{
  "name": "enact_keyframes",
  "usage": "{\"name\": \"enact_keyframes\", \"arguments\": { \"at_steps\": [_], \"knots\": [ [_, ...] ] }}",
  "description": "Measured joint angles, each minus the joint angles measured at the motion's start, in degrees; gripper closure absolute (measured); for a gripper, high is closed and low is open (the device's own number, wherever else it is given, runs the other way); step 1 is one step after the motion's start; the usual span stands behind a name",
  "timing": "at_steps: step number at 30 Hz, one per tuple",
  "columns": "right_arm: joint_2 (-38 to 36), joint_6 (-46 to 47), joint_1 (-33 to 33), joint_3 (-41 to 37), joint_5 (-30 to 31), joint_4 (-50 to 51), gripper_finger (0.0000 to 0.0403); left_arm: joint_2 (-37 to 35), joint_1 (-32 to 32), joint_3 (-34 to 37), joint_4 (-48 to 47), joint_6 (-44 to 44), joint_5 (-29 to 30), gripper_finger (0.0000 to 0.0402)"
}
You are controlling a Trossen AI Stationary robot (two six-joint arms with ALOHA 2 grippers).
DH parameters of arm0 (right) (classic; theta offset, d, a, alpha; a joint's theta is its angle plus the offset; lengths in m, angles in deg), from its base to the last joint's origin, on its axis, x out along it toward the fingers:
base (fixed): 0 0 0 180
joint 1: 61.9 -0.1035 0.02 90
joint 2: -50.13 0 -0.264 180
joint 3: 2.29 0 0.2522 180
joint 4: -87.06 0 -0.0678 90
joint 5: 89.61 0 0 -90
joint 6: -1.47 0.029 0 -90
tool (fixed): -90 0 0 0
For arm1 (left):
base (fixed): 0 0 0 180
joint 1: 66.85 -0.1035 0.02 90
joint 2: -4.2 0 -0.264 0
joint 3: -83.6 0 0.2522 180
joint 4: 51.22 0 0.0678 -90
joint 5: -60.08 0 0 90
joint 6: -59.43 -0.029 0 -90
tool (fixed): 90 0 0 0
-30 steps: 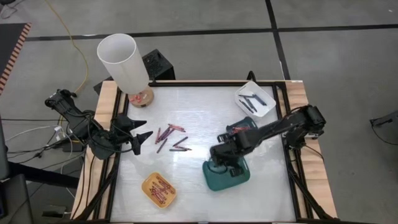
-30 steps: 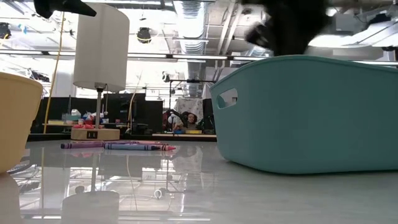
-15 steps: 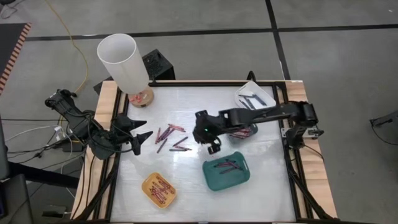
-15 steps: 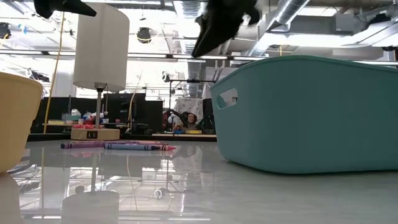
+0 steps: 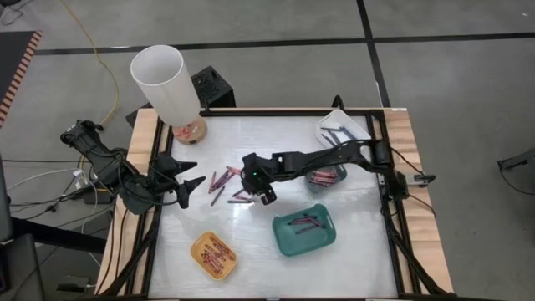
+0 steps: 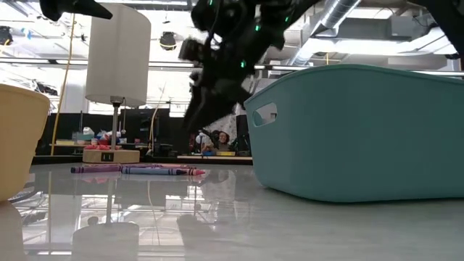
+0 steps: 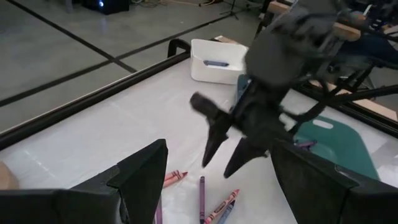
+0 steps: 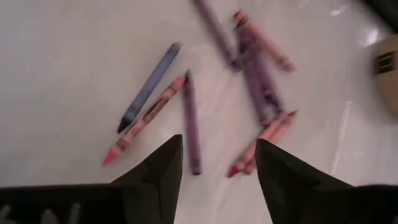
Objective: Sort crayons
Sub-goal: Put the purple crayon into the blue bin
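**Right end effector open above the loose crayons at bench centre**

The right arm reaches across the bench [image 5: 276, 142] from its 3 o'clock edge toward the middle. Its right end effector [image 5: 261, 194] hangs over the scattered crayons [image 5: 230, 186], with both fingers spread apart and nothing between them. The right wrist view looks straight down past the two dark fingertips [image 8: 163, 163] onto that cluster [image 8: 249, 81]: a blue-grey stick, a pink one and a purple one lie close together, and further purple and pink sticks are just beyond them. The fingertips are not touching any crayon. In the left wrist view the same end effector [image 7: 225, 148] shows with its two pointed fingers parted and aimed down at the crayons [image 7: 214, 202] on the white surface.

The left end effector [image 5: 191, 174] waits at about 9 o'clock on the bench, just beside the loose pile, with its fingers wide open and empty.

Other crayons already lie in containers. The yellow tray [image 5: 198, 248] at about 7 o'clock holds reddish sticks. The teal tray [image 5: 288, 243] at about 5 o'clock holds purple ones. The white tray [image 5: 361, 142] at about 1 o'clock holds dark blue-grey ones. A second teal container [image 5: 336, 177] sits partly hidden under the right arm, with reddish sticks in it.

A lamp with a white shade [image 5: 164, 82] stands at the 11 o'clock corner. In the low view, the teal tray [image 6: 362, 130] fills the near right, and a few crayons [image 6: 138, 170] lie flat farther back.
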Motion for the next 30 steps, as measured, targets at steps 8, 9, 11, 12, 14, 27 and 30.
{"name": "enact_keyframes", "arguments": {
  "at_steps": [8, 9, 11, 12, 14, 27, 30],
  "knots": [
    [4.7, 0.2, 2.8, 0.0, -6.8, -4.6, 0.0209, 0.0, 0.0, 0.0, -0.4, 0.0, 0.4, 0.0126],
    [5.2, 0.2, 3.1, 0.0, -7.3, -5.2, 0.0209, 0.0, 0.0, 0.0, -0.5, 0.0, 0.4, 0.0126],
    [5.5, 0.2, 3.5, -0.1, -8.5, -4.5, 0.0209, 0.0, 0.0, 0.0, -0.6, 0.0, 0.4, 0.0126],
    [5.6, 0.2, 3.7, -0.1, -9.2, -4.5, 0.0209, 0.0, 0.0, 0.0, -0.6, 0.0, 0.4, 0.0126],
    [5.5, 0.2, 4.2, 0.0, -11.0, -5.0, 0.0209, 0.0, 0.0, 0.0, -0.8, 0.0, 0.4, 0.0126],
    [5.8, 0.4, 4.9, 0.0, -15.3, -6.9, 0.0209, 0.0, 0.0, 0.0, -1.0, 0.3, 0.4, 0.0126],
    [7.4, 0.7, 4.9, 0.0, -15.4, -7.6, 0.0209, 0.0, 0.0, 0.0, -1.0, 0.2, 0.4, 0.0126]
  ]
}}
